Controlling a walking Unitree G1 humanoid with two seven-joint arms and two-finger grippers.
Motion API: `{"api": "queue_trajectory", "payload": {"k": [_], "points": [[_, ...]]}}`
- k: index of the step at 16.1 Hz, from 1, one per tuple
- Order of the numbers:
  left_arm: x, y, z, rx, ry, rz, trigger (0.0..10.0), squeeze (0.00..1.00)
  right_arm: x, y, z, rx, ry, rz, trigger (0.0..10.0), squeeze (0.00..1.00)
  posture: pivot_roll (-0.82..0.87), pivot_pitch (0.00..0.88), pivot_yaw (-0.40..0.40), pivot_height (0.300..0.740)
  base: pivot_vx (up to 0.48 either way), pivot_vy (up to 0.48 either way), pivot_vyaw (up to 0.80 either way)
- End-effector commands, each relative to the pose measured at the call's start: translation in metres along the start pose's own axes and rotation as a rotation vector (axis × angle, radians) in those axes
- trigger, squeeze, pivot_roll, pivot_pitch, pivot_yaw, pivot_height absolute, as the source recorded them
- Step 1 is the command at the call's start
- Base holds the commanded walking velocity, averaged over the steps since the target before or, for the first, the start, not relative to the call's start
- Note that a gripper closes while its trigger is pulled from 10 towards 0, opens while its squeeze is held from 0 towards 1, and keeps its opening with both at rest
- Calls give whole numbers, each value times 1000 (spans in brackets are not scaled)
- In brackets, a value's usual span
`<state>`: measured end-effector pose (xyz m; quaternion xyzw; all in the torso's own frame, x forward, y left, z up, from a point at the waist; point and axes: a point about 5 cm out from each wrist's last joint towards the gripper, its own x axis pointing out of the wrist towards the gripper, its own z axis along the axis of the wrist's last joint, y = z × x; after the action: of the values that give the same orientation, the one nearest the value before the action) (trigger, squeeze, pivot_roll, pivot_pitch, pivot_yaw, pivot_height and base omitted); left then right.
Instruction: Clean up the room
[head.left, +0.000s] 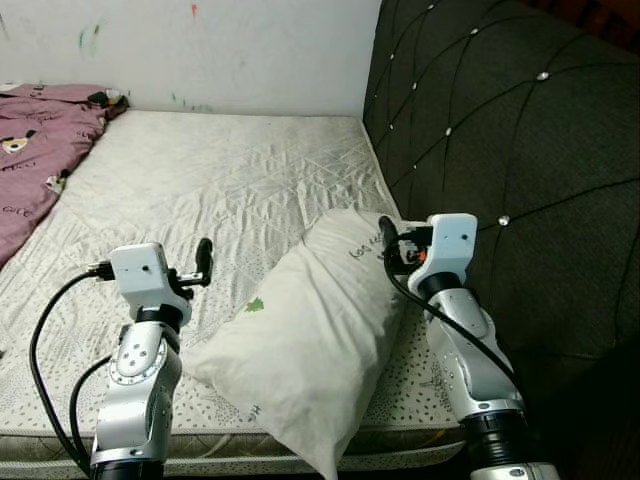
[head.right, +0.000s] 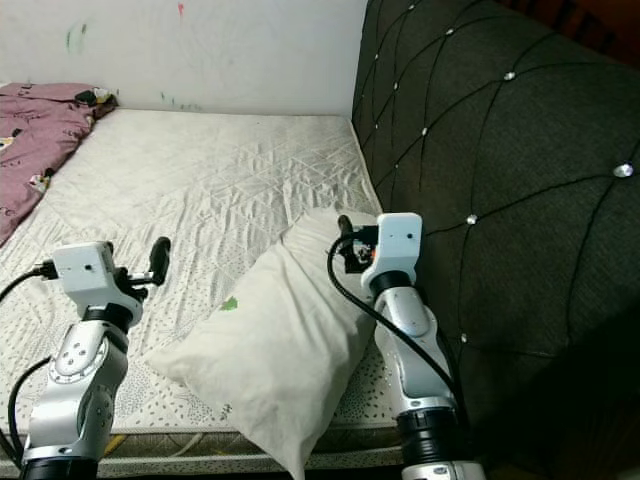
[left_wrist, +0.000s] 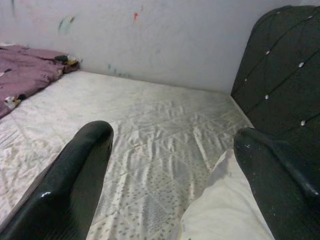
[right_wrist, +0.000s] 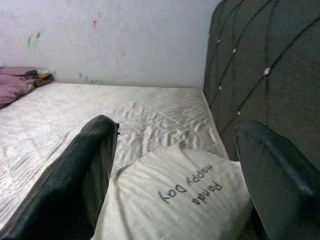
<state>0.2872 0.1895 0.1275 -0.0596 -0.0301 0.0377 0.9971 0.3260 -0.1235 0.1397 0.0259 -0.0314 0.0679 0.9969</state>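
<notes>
The white pillow lies askew at the bed's near edge beside the headboard, likely light, soft and squashy, best pinched at its corners by the left gripper and right gripper, both with fingers apart.

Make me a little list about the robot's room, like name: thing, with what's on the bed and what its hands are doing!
Place: a bed with a bare white mattress against a white wall
Headboard: dark, padded, with shiny buttons
Pillow: white pillow near the headboard, hanging over the mattress edge, printed "Panda Happy Day"
Blanket: purple blanket crumpled at the far left corner
Left gripper: open, above the mattress left of the pillow
Right gripper: open, above the pillow's headboard end
Holding anything: no
</notes>
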Motion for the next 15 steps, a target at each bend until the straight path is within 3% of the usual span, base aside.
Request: {"api": "queue_trajectory", "payload": {"k": [1, 2, 3, 4, 8, 12, 15], "points": [[-6, -2, 1, -66, 3, -9, 10000, 0, -1, -3, 3, 7, -5, -5, 10000, 0, 38, 30, -46, 740, 0, 0, 0], [-9, -3, -3, -142, 41, -22, 10000, 0, -2, -4, 0, 10, 3, -8, 10000, 0, 38, 30, -46, 740, 0, 0, 0], [-14, -1, -8, -94, 49, -67, 10000, 0, -5, -8, -2, 12, 10, -39, 10000, 0, 38, 44, -53, 740, 0, 0, 0], [-16, 3, -10, -80, 15, -37, 10000, 0, -6, -12, -3, 14, 12, -68, 10000, 0, 36, 47, -54, 740, 0, 0, 0], [-26, 5, -22, 4, 54, -39, 10000, 0, -13, -14, -9, -19, 33, -72, 10000, 0, 29, 58, -62, 740, 0, 0, 0], [-25, 7, -23, -35, 52, -15, 10000, 0, -13, -14, -13, -34, 62, -76, 10000, 0, 26, 52, -67, 740, 0, 0, 0], [-21, 7, -20, -54, 40, -14, 10000, 0, -13, -17, -14, -43, 63, -75, 10000, 0, 26, 46, -71, 740, 0, 0, -683]]}}
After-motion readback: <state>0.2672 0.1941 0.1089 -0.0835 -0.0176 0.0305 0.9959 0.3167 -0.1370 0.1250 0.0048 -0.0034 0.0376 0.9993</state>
